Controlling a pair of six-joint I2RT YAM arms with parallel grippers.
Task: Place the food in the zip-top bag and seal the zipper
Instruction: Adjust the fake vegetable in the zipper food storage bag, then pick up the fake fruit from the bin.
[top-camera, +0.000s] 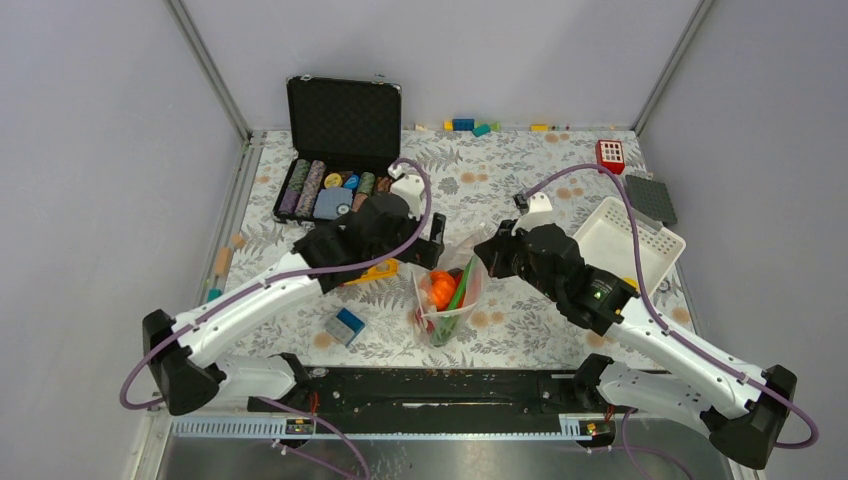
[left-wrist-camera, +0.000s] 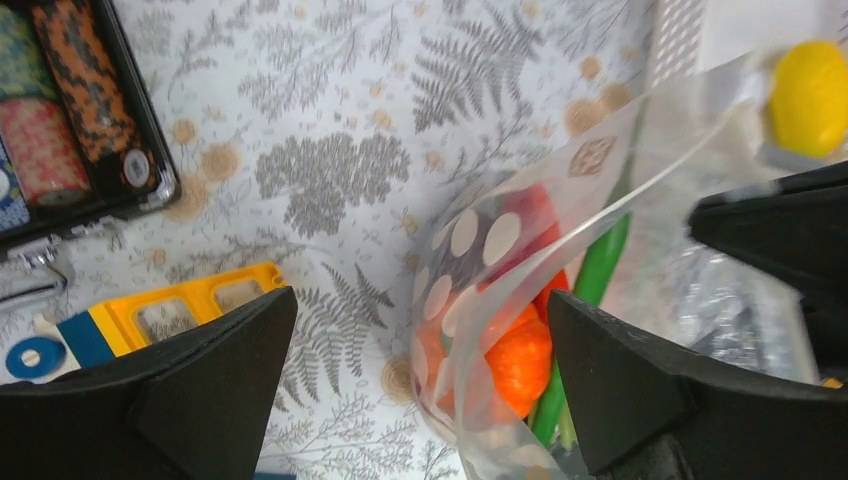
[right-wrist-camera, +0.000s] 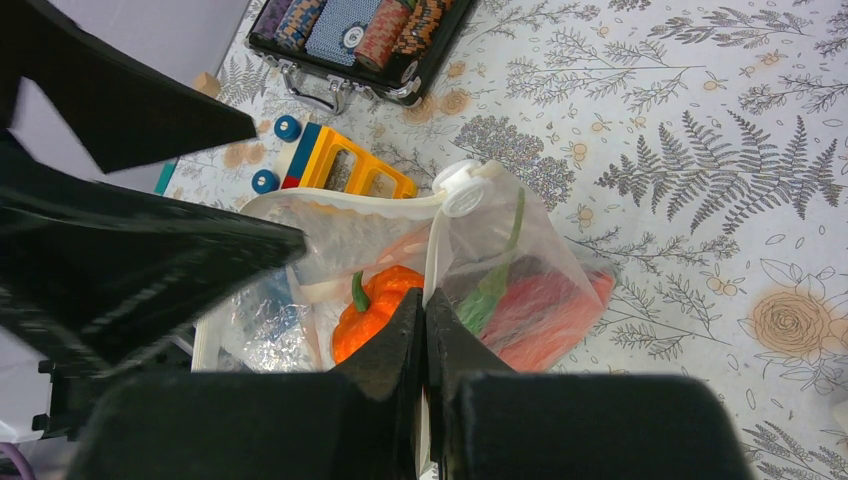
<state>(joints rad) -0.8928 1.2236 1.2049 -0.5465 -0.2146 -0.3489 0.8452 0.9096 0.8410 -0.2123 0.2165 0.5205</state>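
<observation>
chips in rows fill one open black case (top-camera: 340, 165) at the far left of the fern-printed counter (top-camera: 520, 190). nearer lie one yellow-and-blue toy block (left-wrist-camera: 190, 310) and one small blue block (top-camera: 348, 325). the left gripper (left-wrist-camera: 420, 300) is spread wide and holds nothing, one jaw on each side of the left rim of the one clear dotted zip-top bag (top-camera: 447, 300). the bag stands mid-counter, its long axis running from the near bottom end up and away to the unsealed mouth. inside show one orange toy pumpkin (right-wrist-camera: 375, 305), one red toy piece (right-wrist-camera: 545, 310) and green pods (right-wrist-camera: 488, 285), whose count i cannot tell. the right gripper (right-wrist-camera: 425, 300) is pinched tight on the bag's rim by the white zipper strip (right-wrist-camera: 340, 205). one white slotted basket (top-camera: 640, 245) sits at right.
</observation>
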